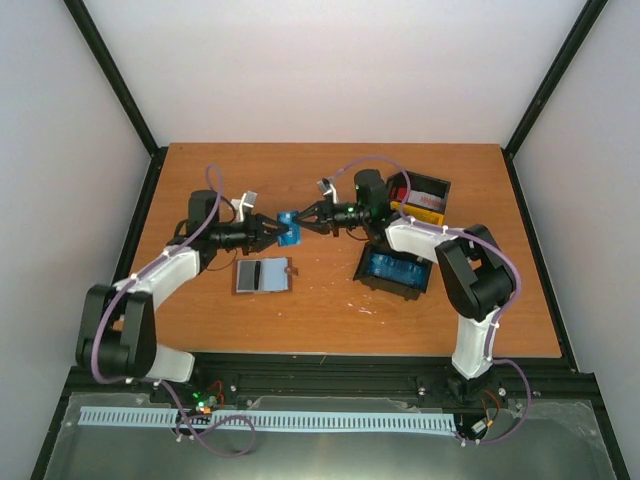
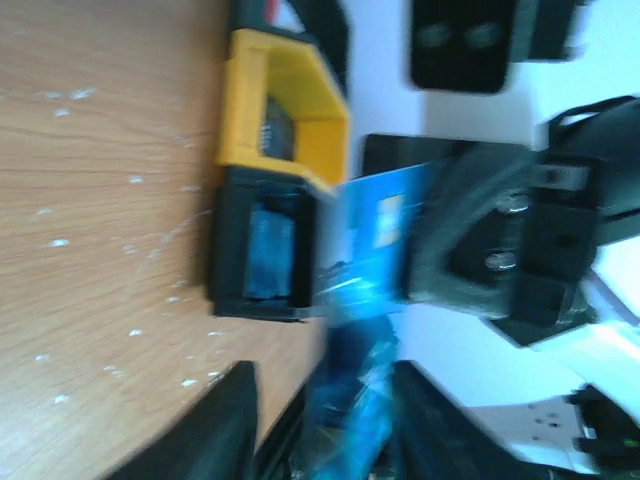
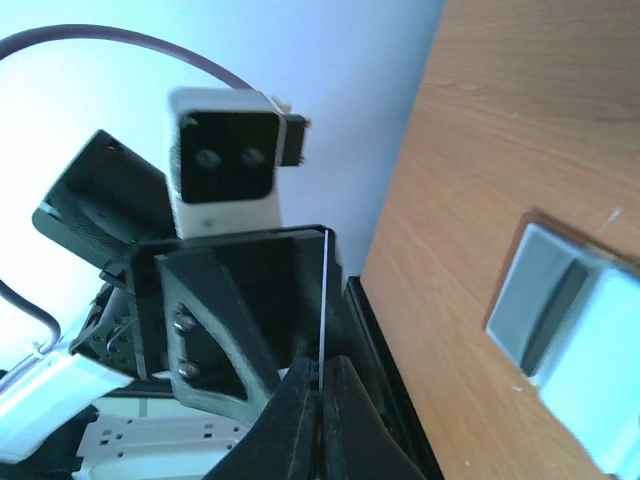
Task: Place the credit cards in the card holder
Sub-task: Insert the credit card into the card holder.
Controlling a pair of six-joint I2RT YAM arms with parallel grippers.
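Above the wooden table [image 1: 330,320], the open card holder [image 1: 263,276] lies flat, just below the meeting arms. Right gripper [image 1: 306,221] is clamped on a blue credit card [image 1: 289,229] in mid-air. Left gripper [image 1: 272,233] is at the opposite edge; it is still closing, not yet gripping. Card looks light, stiff and slick, so pinch it near a short edge.

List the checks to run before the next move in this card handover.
1. Grip of right end effector on blue card: ok, shut on its edge.
2. Grip of left end effector on that card: not yet, still closing.
3. The card holder lying open, inside up: ok.
4. Card held off the table: ok.
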